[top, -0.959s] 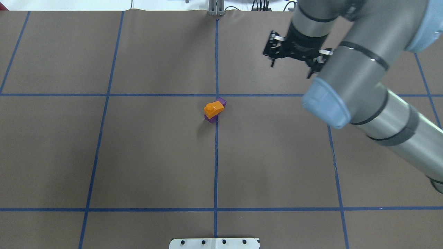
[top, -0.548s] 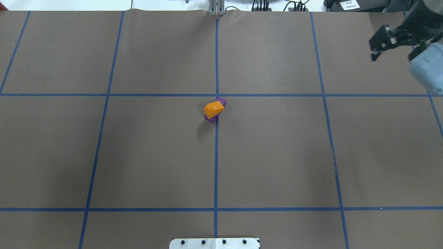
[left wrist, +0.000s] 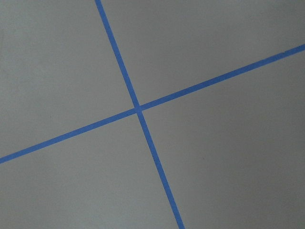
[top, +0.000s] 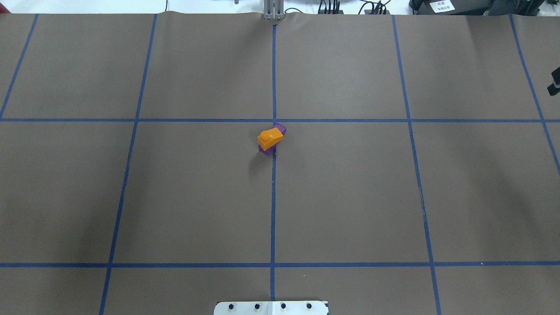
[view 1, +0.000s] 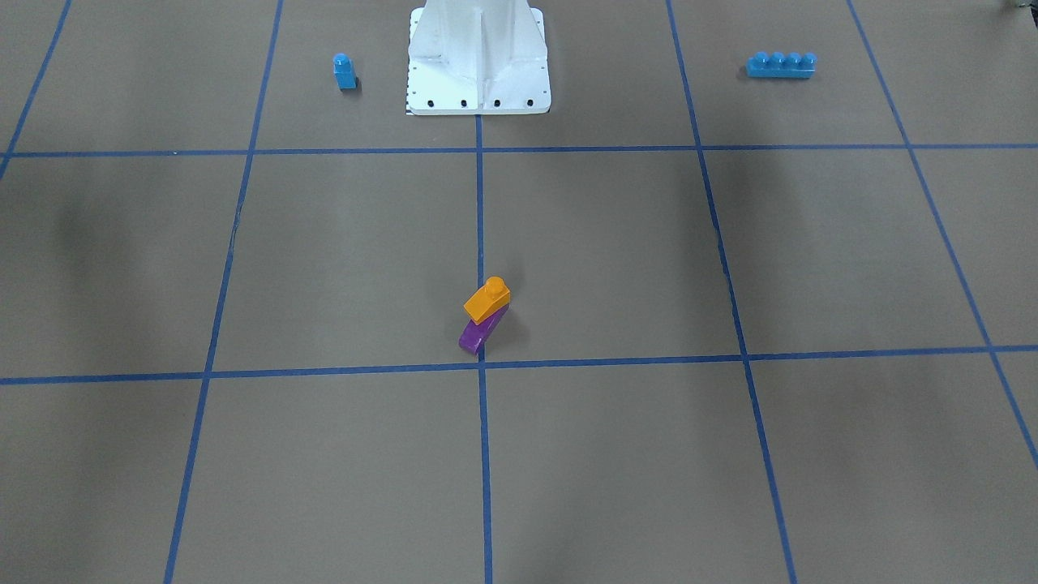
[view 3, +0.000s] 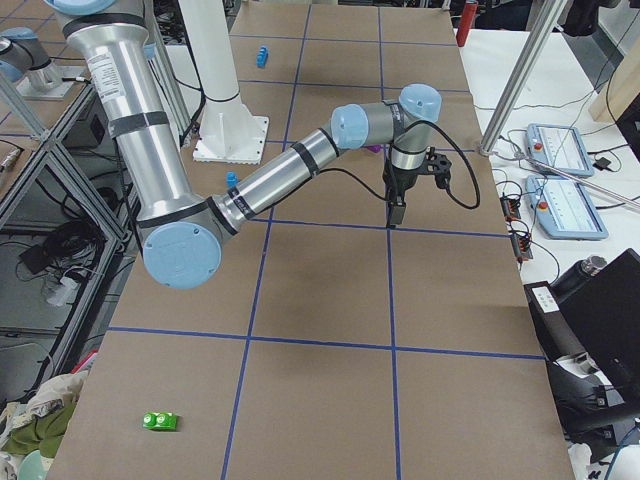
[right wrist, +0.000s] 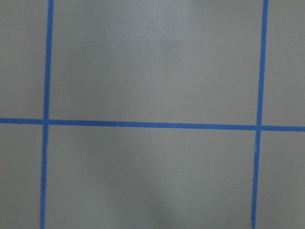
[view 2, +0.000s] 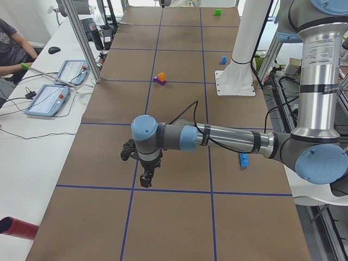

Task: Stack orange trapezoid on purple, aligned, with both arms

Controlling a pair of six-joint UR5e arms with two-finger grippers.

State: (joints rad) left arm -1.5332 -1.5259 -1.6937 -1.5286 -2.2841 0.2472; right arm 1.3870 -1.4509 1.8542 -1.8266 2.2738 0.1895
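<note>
The orange trapezoid (top: 270,138) sits on top of the purple block (top: 281,129) near the table's middle, stud up; both ends of the purple stick out from under it. In the front view the orange (view 1: 486,300) covers the purple's far end and the near end (view 1: 472,337) is bare. No gripper touches the stack. My right gripper (view 3: 397,212) hangs over the table well to the right; only a black sliver of it (top: 554,83) shows overhead. My left gripper (view 2: 145,178) hangs far to the left. I cannot tell whether either is open or shut. Both wrist views show only paper and tape lines.
A small blue single-stud block (view 1: 345,71) and a long blue four-stud brick (view 1: 781,65) lie on either side of the white robot base (view 1: 478,89). A green block (view 3: 160,421) lies far to the right. Operators' tablets (view 2: 48,100) sit past the table's far edge.
My right arm has swung from over the far right of the table out past the overhead view's right edge. The orange and purple stack has not moved.
</note>
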